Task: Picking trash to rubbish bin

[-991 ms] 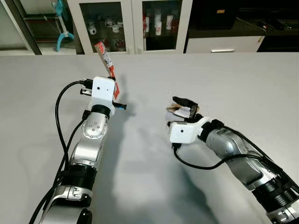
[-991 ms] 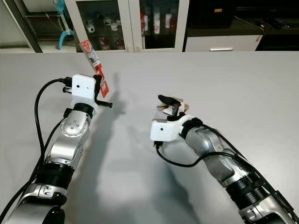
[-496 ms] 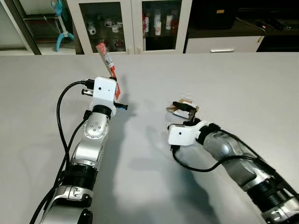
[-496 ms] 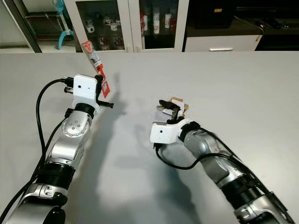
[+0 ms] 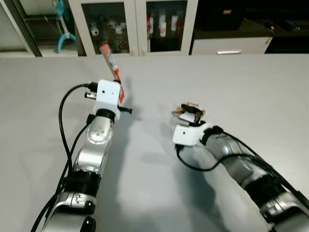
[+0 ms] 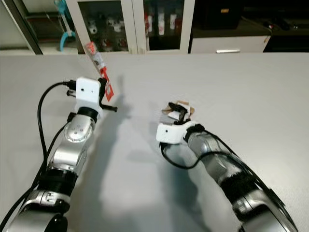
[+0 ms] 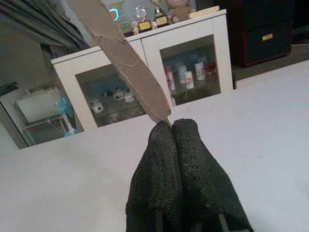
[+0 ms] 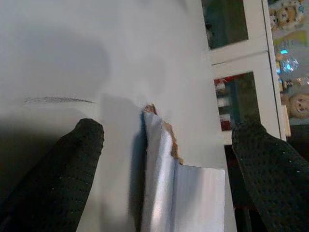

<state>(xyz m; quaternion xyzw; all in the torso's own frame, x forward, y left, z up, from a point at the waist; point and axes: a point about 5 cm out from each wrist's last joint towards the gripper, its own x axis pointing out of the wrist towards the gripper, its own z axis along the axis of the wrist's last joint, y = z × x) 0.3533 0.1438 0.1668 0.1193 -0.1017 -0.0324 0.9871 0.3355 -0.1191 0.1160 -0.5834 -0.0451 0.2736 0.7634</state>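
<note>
tool work is split across both arms right now. going from the big things down: the counter (image 5: 251,82) is a wide pale grey surface under both arms, and beyond its far edge stands a white cabinet (image 5: 137,24) with glass doors and small bottles and mugs inside.

my left tool (image 6: 103,80) is raised above the counter, its two black fingers (image 7: 183,159) pressed together on the lower end of a red and white wrapper strip (image 5: 111,65) that sticks up and away from the wrist. i judge that pinch to be shallow, right at the wrapper's edge.

my right tool (image 5: 191,114) is low over the middle of the counter with its fingers (image 8: 79,145) spread wide on either side of a small crumpled scrap of white and brown paper (image 6: 181,107). the paper lies on the counter between them; i cannot tell whether either finger touches it yet.

i see no rubbish bin from here, so i'd have to turn or walk to find it. risks as i judge them: closing too high and the fingers slide over the flat paper, or one finger pushes it sideways out of the gap. the thin wrapper could slip from the left pinch if that arm swings fast.
</note>
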